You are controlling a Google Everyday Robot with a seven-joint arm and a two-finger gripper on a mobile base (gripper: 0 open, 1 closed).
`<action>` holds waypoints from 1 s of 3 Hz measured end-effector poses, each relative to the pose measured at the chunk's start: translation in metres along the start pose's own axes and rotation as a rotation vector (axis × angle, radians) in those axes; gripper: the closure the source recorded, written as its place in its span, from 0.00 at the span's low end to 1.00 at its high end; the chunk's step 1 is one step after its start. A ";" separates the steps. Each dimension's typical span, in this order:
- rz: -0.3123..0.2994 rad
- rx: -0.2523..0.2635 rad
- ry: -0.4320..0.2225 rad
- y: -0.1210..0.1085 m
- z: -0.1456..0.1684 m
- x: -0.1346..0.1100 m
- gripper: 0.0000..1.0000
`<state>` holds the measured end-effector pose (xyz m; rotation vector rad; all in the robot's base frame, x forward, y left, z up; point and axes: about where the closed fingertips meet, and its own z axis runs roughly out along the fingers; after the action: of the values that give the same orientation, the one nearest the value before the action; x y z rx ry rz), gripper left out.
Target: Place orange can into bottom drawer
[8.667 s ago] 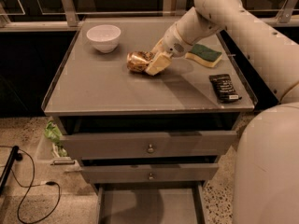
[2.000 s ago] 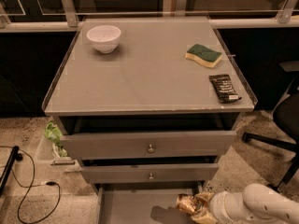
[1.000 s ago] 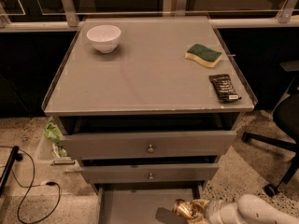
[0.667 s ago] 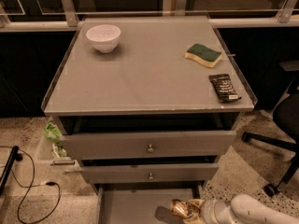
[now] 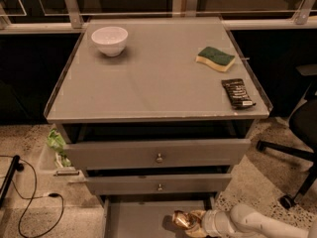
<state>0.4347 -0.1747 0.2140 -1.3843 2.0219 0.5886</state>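
The orange can (image 5: 182, 220), shiny orange-gold, lies low over the open bottom drawer (image 5: 133, 217), a grey tray pulled out at the bottom of the cabinet. My gripper (image 5: 194, 223) reaches in from the lower right on a white arm (image 5: 252, 224) and is shut on the can's right end, holding it just above or on the drawer floor near its right side; I cannot tell which.
On the cabinet top stand a white bowl (image 5: 109, 39), a green and yellow sponge (image 5: 215, 58) and a black snack wrapper (image 5: 237, 93). Two grey drawer fronts with knobs (image 5: 158, 158) sit above the open drawer. An office chair base (image 5: 292, 157) is at the right, cables (image 5: 29, 202) at the left.
The gripper with the can has come down from the cabinet top into the open bottom drawer, the arm now reaching in from the lower right.
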 end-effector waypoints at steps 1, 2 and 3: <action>-0.029 0.006 -0.017 -0.003 0.035 0.010 1.00; -0.053 0.037 -0.025 -0.007 0.064 0.019 1.00; -0.049 0.074 -0.015 -0.010 0.084 0.029 1.00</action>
<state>0.4564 -0.1422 0.1341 -1.3775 1.9717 0.4967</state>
